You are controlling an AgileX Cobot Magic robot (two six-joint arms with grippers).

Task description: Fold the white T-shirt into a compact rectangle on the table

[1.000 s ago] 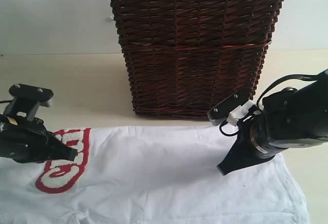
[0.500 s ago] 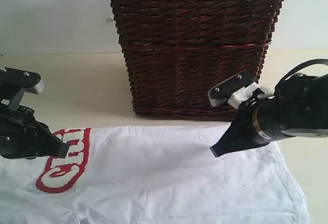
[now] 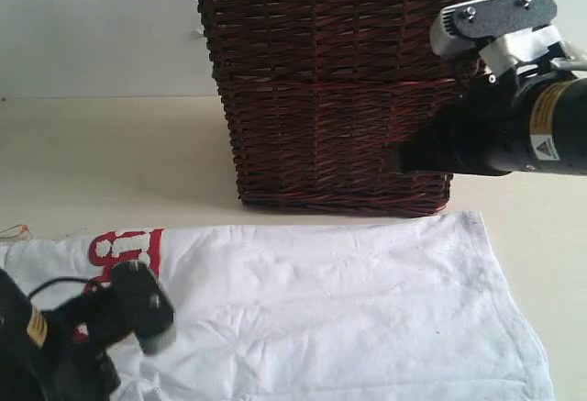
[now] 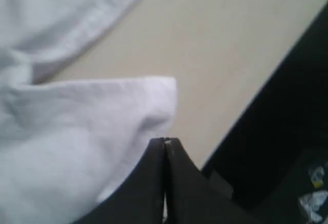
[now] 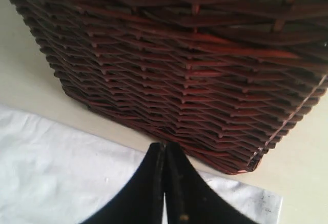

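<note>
Your left fingers [image 4: 149, 185] were pressed together, tip to tip, with no cloth between them. Their tips sat over a turned-up corner of the shirt [image 3: 321, 309], with bare surface [image 3: 110, 153] just beyond it. I could not tell whether they touched the cloth. Your right fingers [image 5: 148, 188] were closed and empty too, raised off the shirt and pointing at the lower wall of the basket [image 3: 339, 98], very near the wicker.

The shirt lay spread flat and unfolded along the near edge of the surface. Its far edge was just in front of the basket's base, and the red lettering [image 3: 119, 250] sat toward the left edge, partly hidden behind your left arm.

From there I judged three risks. If you came down with closed fingers, they would only shove the cloth and wrinkle it, so you needed to open them first. The right arm, so near the basket, could knock or snag it on a sideways swing. And a pinch at that turned-up corner could catch one layer only, so the fold would drag crooked.
</note>
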